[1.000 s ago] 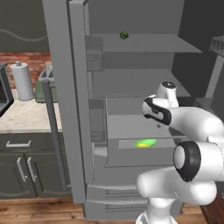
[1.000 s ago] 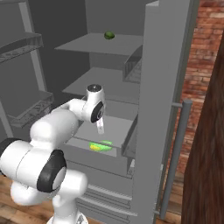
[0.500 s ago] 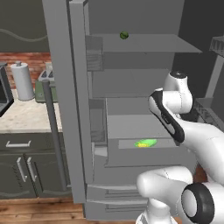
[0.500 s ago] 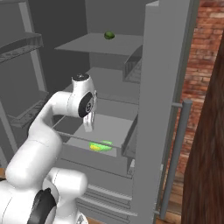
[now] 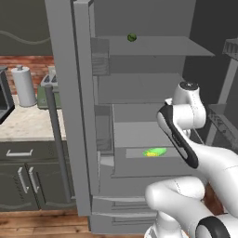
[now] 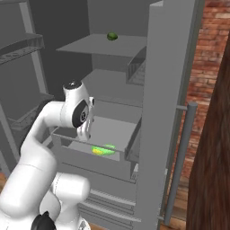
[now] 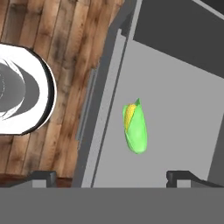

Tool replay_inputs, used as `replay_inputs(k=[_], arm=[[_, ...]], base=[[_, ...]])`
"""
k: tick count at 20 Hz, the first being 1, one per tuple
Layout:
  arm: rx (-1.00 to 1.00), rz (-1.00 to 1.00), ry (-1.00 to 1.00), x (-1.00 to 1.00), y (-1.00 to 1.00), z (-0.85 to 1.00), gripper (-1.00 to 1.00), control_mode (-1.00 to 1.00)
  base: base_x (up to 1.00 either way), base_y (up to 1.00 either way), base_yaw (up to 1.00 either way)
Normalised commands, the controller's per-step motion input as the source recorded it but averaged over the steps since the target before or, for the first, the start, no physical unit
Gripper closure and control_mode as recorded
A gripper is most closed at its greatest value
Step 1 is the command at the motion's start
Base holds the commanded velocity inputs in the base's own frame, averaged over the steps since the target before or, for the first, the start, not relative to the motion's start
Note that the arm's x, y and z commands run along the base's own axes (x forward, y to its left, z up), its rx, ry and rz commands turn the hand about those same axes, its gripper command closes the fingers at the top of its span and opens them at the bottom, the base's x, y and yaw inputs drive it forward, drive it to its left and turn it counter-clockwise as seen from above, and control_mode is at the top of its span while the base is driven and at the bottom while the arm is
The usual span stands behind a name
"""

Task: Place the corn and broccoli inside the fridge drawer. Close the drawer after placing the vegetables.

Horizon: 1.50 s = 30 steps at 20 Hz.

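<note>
- The gripper (image 7: 111,175) is seen in the hand view by its two dark finger tips (image 7: 43,176), which stand far apart; the jaws are spread wide and nothing is between them.
- The gripper looks straight down at the fridge drawer (image 7: 175,131), and it is above the corn, not touching it.
- The corn (image 7: 135,126) lies flat on the pale floor of the drawer. In the hand view its long axis runs nearly up and down the picture, a little tilted; the yellow part and a pointed green tip are at the upper end, and the round green end is at the lower end.
- In the left base view the corn (image 5: 155,152) lies with its long axis along the width of the drawer (image 5: 139,162), a bit right of the drawer's middle, and the yellow part is on the left end.
- In the right base view the corn (image 6: 103,149) is just behind the front panel of the drawer (image 6: 90,157), and the yellow part is on the lower left end.
- The drawer is pulled out from the fridge (image 5: 69,116).
- A small dark green ball (image 5: 132,37) sits on the top shelf (image 5: 162,46), high above the drawer.
- The wooden floor (image 7: 57,57) shows beside the drawer front in the hand view.
</note>
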Motion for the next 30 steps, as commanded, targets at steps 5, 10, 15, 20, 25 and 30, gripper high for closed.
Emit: replay_inputs(k=[5, 10, 15, 20, 25, 30], arm=[[-0.02, 0.00, 0.00, -0.03, 0.05, -0.06, -1.00, 1.00], [0.00, 0.00, 0.00, 0.00, 0.00, 0.00, -1.00, 1.00], [0.00, 0.00, 0.00, 0.00, 0.00, 0.00, -1.00, 1.00], [0.00, 0.00, 0.00, 0.00, 0.00, 0.00, -1.00, 1.00], [0.00, 0.00, 0.00, 0.00, 0.00, 0.00, -1.00, 1.00], [0.00, 0.00, 0.00, 0.00, 0.00, 0.00, -1.00, 1.00]], base=[[-0.32, 0.00, 0.00], [-1.00, 0.44, 0.00], [-0.99, 1.00, 0.09], [-0.60, 1.00, 0.23], [-0.08, 1.00, 0.27], [0.74, 0.87, 0.28]])
